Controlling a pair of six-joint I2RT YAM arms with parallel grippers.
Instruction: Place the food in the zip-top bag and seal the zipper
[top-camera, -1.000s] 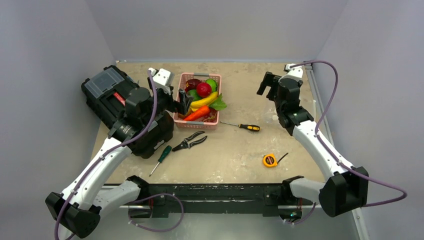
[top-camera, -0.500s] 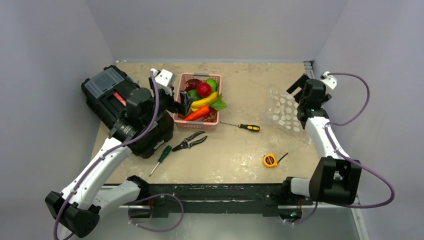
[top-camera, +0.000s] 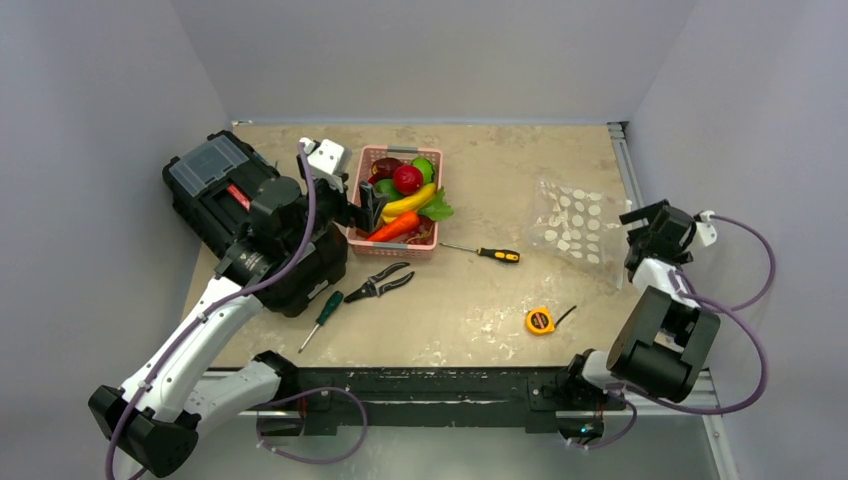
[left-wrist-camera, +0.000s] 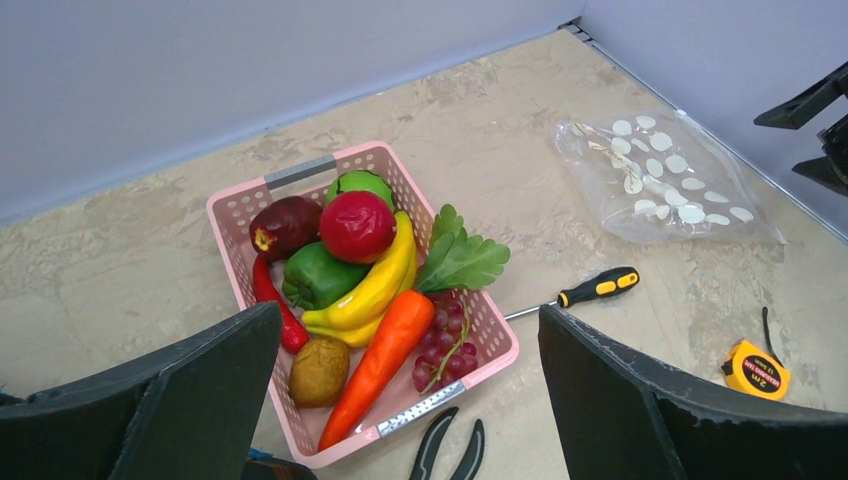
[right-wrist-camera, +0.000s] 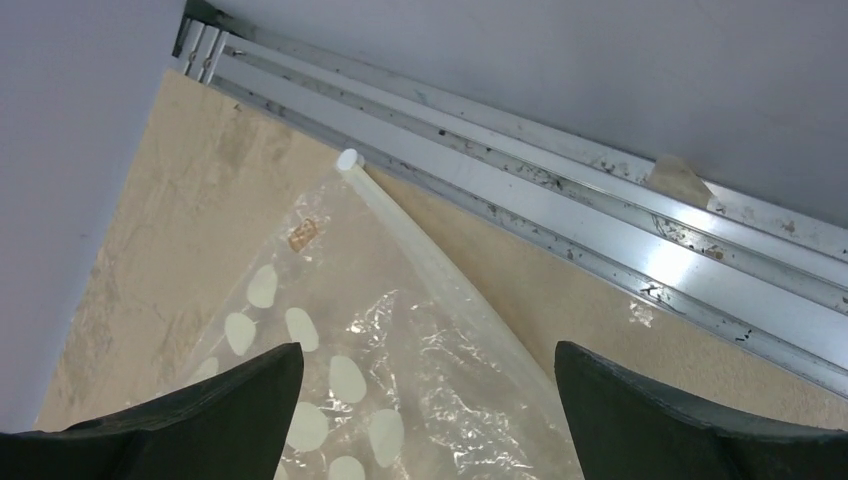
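Observation:
The clear zip-top bag (top-camera: 573, 225) with white dots lies flat and empty at the table's right. It also shows in the left wrist view (left-wrist-camera: 665, 180). Its whitish zipper (right-wrist-camera: 430, 265) runs along the edge nearest the rail. My right gripper (top-camera: 641, 216) is open at the bag's right edge, its jaws (right-wrist-camera: 428, 360) spread above the plastic and holding nothing. The food lies in the pink basket (top-camera: 362, 158): carrot (left-wrist-camera: 385, 365), banana (left-wrist-camera: 375, 285), red apple (left-wrist-camera: 357, 225), grapes (left-wrist-camera: 445, 340). My left gripper (top-camera: 368, 205) is open and empty at the basket's near left corner (left-wrist-camera: 405, 330).
A black toolbox (top-camera: 230, 200) sits under my left arm. Pliers (top-camera: 380, 283), a green screwdriver (top-camera: 325, 315), a yellow-black screwdriver (top-camera: 490, 253) and a tape measure (top-camera: 540, 321) lie on the table. A metal rail (right-wrist-camera: 600, 200) runs along the right edge.
My right arm has swung from the far right of the table out to the right edge and nearer, uncovering the bag. My left arm has stayed put.

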